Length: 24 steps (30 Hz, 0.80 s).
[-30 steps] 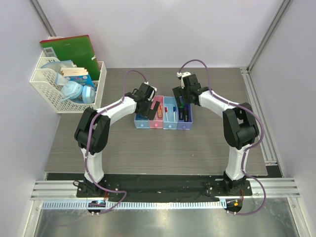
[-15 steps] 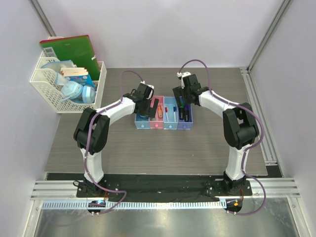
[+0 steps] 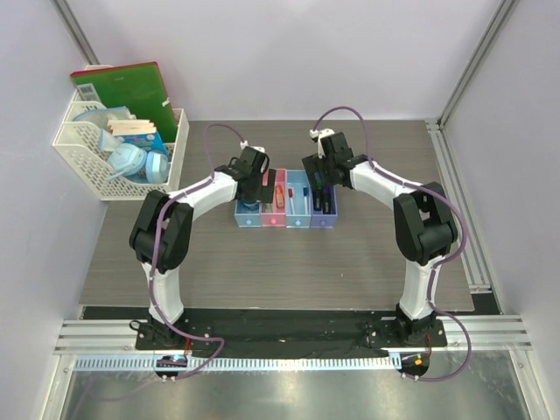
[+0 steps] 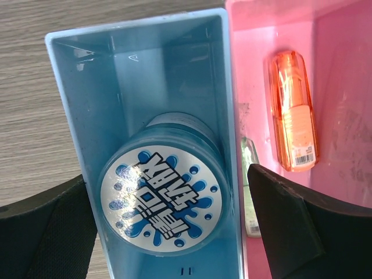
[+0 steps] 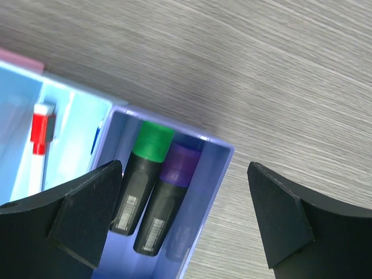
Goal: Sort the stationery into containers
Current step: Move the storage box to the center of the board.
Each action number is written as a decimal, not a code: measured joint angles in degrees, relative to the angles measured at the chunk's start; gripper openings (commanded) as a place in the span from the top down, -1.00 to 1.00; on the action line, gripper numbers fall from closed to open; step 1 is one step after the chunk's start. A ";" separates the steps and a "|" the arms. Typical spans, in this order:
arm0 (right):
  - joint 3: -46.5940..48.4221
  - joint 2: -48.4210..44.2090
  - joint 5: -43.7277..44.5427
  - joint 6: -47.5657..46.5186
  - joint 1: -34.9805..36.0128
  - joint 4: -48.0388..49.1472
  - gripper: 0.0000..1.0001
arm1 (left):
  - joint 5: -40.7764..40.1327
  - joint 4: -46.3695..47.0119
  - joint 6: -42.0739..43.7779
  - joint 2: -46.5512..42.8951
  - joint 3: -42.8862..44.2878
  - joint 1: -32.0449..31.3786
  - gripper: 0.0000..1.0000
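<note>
Your left hand (image 4: 168, 226) hangs wide and empty, straight above the tape (image 4: 161, 200), a glossy round roll lying flat in the translucent blue bin (image 4: 87, 116). Your right hand (image 5: 180, 215), wide too, hovers over the purple bin (image 5: 200, 197); its two black-barrelled highlighters (image 5: 163, 209) lie lengthwise, side by side.

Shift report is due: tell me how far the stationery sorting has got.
Done: tape roll in the blue bin, orange highlighter in the pink bin, red-capped marker in the light blue bin, green highlighter and purple highlighter in the purple bin. In hand: nothing; left pincer and right pincer open above the bins. Left: no loose stationery visible.
</note>
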 measured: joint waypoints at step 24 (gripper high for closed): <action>0.00 0.02 -3.61 0.31 1.42 0.04 -0.90 | -3.02 2.82 -3.98 0.20 0.11 2.78 -1.00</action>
